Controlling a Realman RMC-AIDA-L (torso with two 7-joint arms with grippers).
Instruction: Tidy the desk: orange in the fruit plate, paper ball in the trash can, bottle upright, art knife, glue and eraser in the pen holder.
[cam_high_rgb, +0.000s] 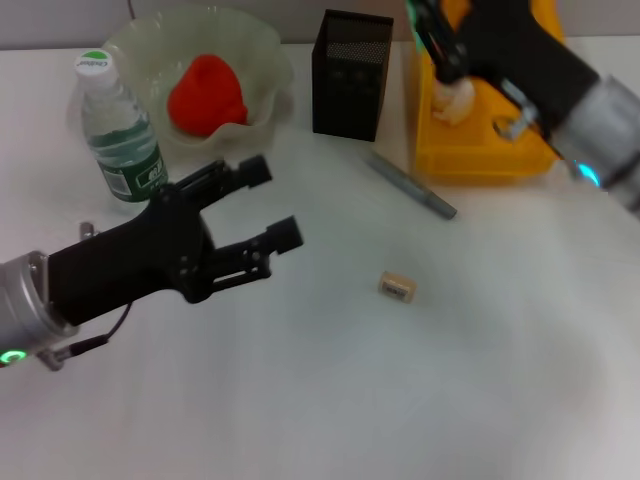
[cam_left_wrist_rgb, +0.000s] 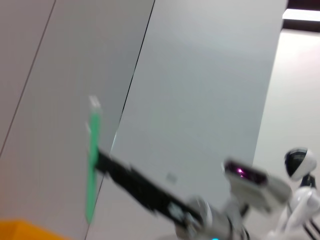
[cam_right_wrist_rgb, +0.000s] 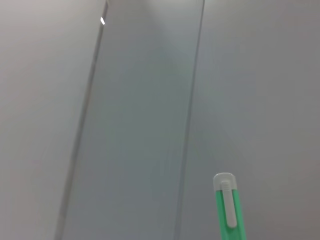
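The green art knife (cam_high_rgb: 418, 22) rides in the right gripper (cam_high_rgb: 432, 35), clamped at the frame's upper right above the yellow trash can (cam_high_rgb: 480, 150); the left gripper (cam_high_rgb: 265, 205) hovers wide open, centre-left, over the counter (cam_high_rgb: 400, 400).

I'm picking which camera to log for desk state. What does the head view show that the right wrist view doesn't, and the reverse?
Only the head view shows the desk: the orange in the fruit plate, the upright bottle, pen holder, trash can with the paper ball inside, the eraser, a grey pen, and the open left gripper. The right wrist view shows grey wall panels. Both catch a green tool at the right gripper.
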